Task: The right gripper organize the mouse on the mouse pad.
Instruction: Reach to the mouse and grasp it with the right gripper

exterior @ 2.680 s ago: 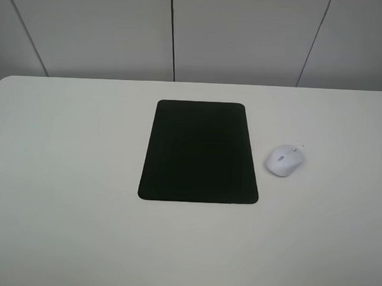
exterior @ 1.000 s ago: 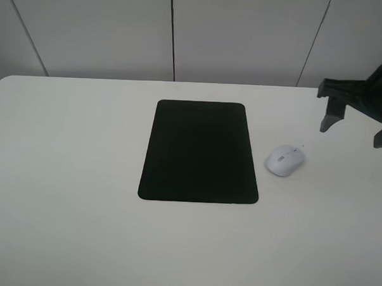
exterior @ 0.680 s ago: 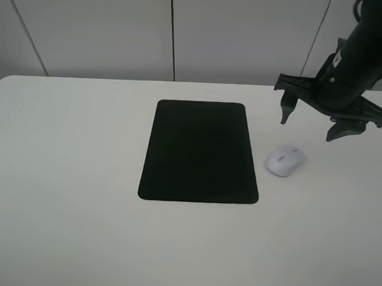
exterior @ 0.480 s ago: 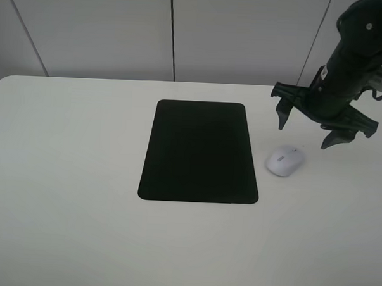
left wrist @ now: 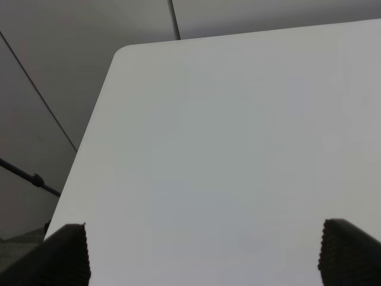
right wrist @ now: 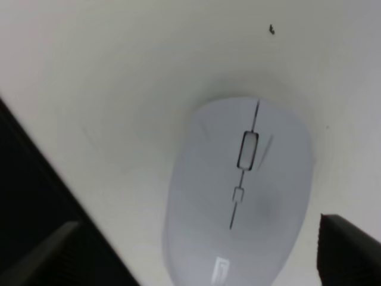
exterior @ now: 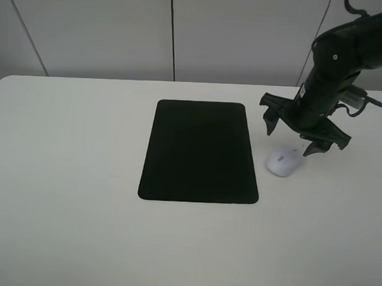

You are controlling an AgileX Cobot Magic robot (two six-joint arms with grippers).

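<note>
The white mouse (exterior: 284, 162) lies on the white table just right of the black mouse pad (exterior: 200, 153), apart from it. My right gripper (exterior: 291, 140) hangs open just above the mouse's far end, with its fingers splayed to either side. In the right wrist view the mouse (right wrist: 238, 190) fills the middle between the open fingertips (right wrist: 348, 250), and the pad's edge (right wrist: 30, 196) shows beside it. My right gripper (right wrist: 196, 256) holds nothing. My left gripper (left wrist: 208, 256) is open and empty over bare table; it is out of the exterior high view.
The white table (exterior: 80, 208) ends at a rounded far corner (left wrist: 128, 50) near my left gripper. Grey wall panels (exterior: 246, 38) stand behind the table's far edge.
My right arm has come in from the right and moved down and left until its open gripper is over the mouse. The mouse and pad have not moved.
</note>
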